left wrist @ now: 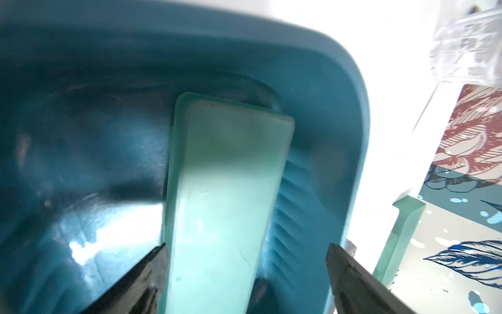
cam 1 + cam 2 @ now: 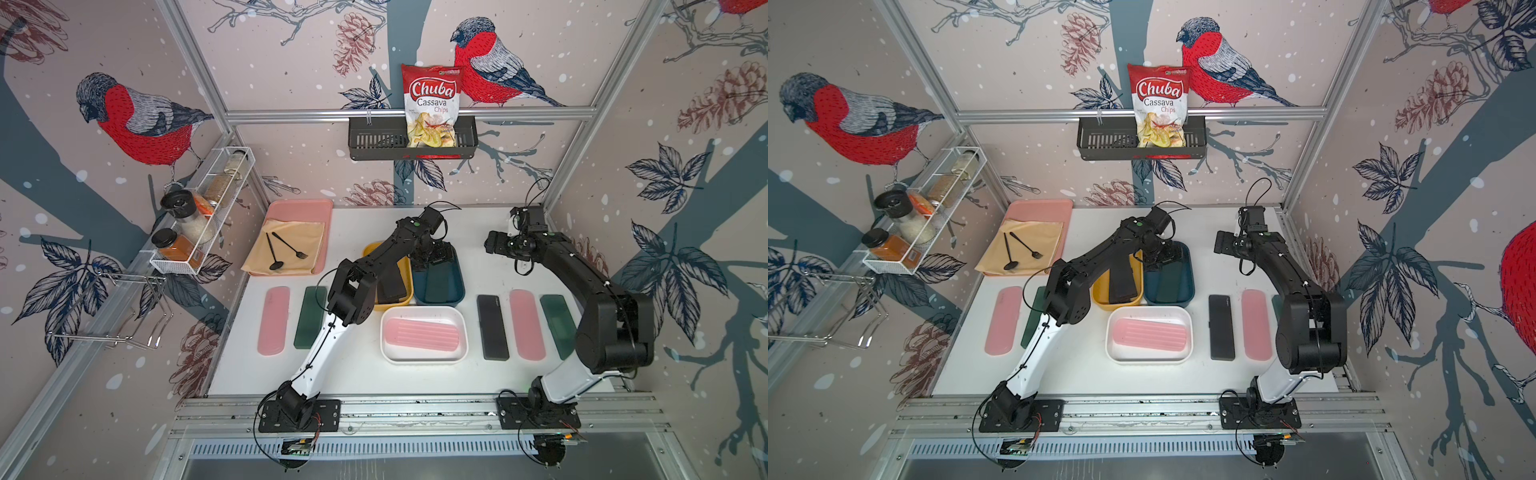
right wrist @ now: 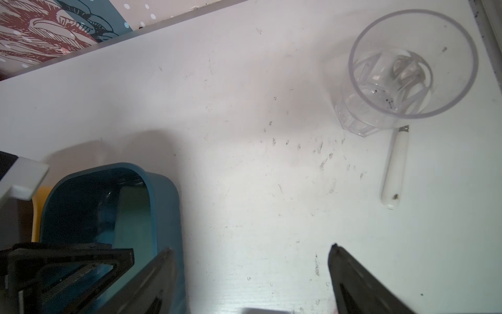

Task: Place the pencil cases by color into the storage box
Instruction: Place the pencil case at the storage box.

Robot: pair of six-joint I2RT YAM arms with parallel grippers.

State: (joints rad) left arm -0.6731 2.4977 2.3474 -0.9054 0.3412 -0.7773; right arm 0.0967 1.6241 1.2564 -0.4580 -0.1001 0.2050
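one green case [image 1: 225,190] between spread left jaws

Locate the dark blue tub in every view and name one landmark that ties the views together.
Top view: mid-table, just right of the yellow tub: dark blue tub.
Top view: same spot.
Left wrist: fills most of the picture.
Right wrist: only one rounded end shows, well apart from the clear glass.
Landmark: the green pencil case lying inside it, plain in both wrist views, dim from above.

Robot lab cell dressed as kitchen; aluminium frame [image 2: 291,115], bird wallpaper [image 2: 137,120], spice rack [image 2: 195,259].
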